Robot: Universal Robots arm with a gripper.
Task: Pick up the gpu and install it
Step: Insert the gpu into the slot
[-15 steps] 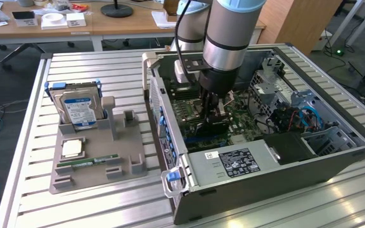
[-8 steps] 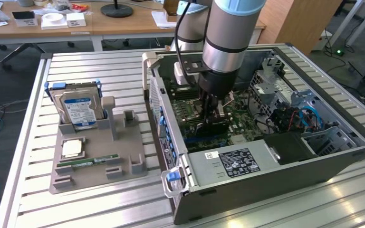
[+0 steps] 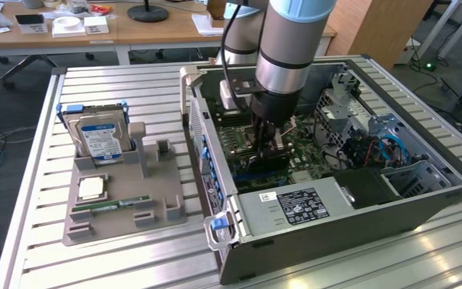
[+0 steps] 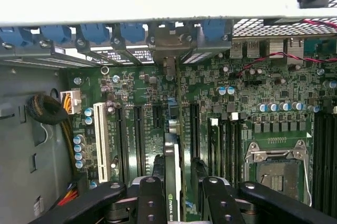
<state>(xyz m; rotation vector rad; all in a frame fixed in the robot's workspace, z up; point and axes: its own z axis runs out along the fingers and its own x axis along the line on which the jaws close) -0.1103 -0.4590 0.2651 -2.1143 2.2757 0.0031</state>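
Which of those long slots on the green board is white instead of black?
The white slot, outermost in the row of expansion slots, beside the yellow and orange wires. The gripper holds the gpu over the black ones.

PC case (image 3: pixel 423 198) lies open on the slatted table (image 3: pixel 135 265), motherboard (image 3: pixel 299 150) inside it. Gripper (image 3: pixel 264 158) is down inside the case over the motherboard, gpu (image 4: pixel 171 182) edge-on between its fingers (image 4: pixel 151 197), above the expansion slots (image 4: pixel 138 129). Parts tray (image 3: pixel 118 211) sits on the table beside the case, toward the exterior view's left, with the hard drive (image 3: pixel 98 139) upright at its far end and the memory stick (image 3: pixel 110 206) flat nearer the front.
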